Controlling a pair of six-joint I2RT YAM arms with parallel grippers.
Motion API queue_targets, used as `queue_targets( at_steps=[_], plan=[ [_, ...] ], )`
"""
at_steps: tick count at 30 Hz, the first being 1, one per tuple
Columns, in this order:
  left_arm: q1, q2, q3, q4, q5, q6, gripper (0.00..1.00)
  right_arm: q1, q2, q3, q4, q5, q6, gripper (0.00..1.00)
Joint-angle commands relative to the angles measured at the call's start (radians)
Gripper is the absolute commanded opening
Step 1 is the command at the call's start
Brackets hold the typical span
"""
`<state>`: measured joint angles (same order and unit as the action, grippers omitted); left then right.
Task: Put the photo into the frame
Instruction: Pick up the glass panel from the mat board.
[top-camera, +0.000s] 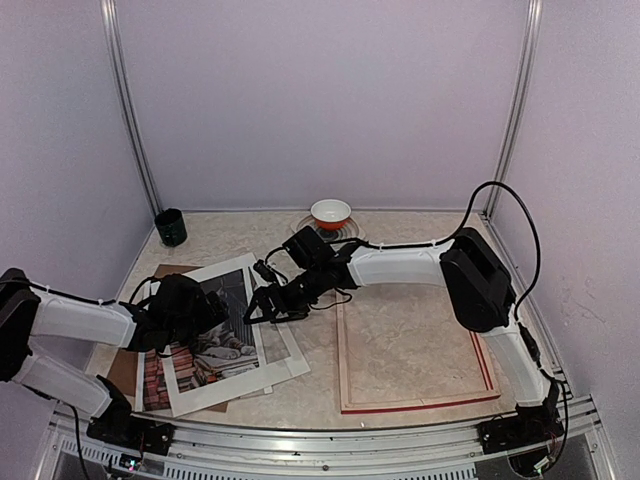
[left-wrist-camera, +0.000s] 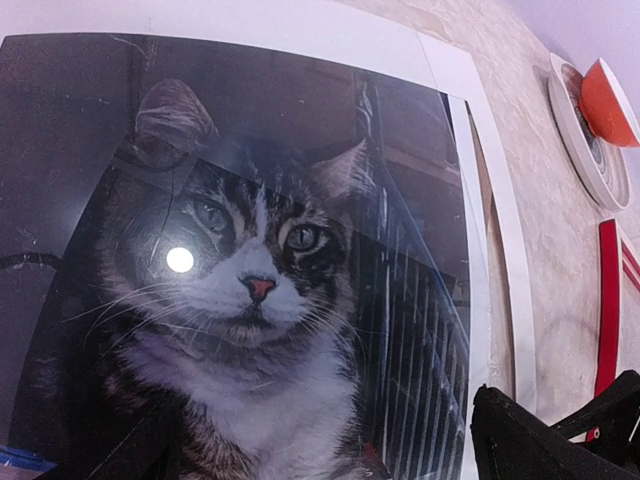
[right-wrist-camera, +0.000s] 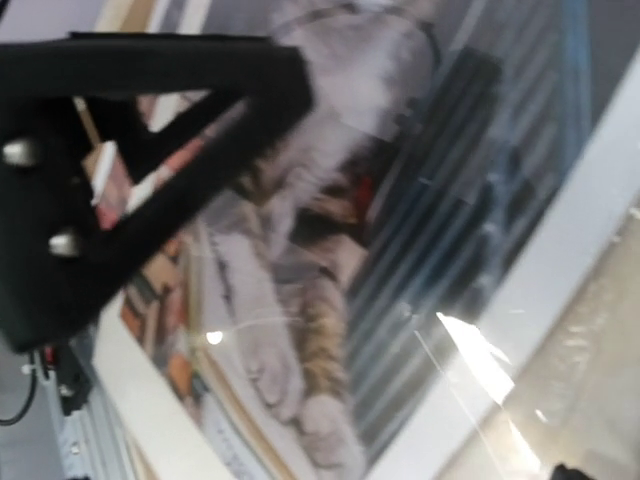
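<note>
Both grippers are over the print. The left gripper (top-camera: 190, 305) has its jaws spread wide, one black finger (left-wrist-camera: 530, 440) low in the wrist view, with nothing clamped between them. The right gripper (top-camera: 262, 305) is fully spread and empty too, its black finger (right-wrist-camera: 150, 120) hanging above the cat's paws. Whether any tip touches the paper is hard to say from here.

One large thin print of a grey tabby cat with reddish books (left-wrist-camera: 250, 280) lies flat at left, under one white mat border (top-camera: 280, 350) and over one plain brown backing board (top-camera: 168, 272).

One big rectangular frame with pale wood back and red edge (top-camera: 420, 404) lies just beside it on the right.

At the back stand one dark green cup (top-camera: 170, 227) and one red-and-white bowl (top-camera: 331, 211) on one white plate (left-wrist-camera: 578, 135).
</note>
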<state>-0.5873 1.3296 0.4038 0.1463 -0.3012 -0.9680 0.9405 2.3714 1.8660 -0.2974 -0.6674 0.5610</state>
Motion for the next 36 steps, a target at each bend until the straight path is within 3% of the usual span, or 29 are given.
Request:
queue_targets(
  at_steps=[1, 24, 36],
  plan=[
    [-0.012, -0.004, -0.017, 0.01, 0.02, -0.016, 0.99, 0.007, 0.034, 0.014, -0.046, 0.047, -0.027, 0.99],
    [-0.013, -0.03, -0.062, 0.075, 0.042, -0.036, 0.99, 0.012, 0.071, 0.02, 0.033, -0.053, 0.058, 0.99],
    [-0.013, -0.039, -0.067, 0.083, 0.051, -0.034, 0.99, -0.015, 0.009, -0.092, 0.232, -0.175, 0.194, 0.99]
  ],
)
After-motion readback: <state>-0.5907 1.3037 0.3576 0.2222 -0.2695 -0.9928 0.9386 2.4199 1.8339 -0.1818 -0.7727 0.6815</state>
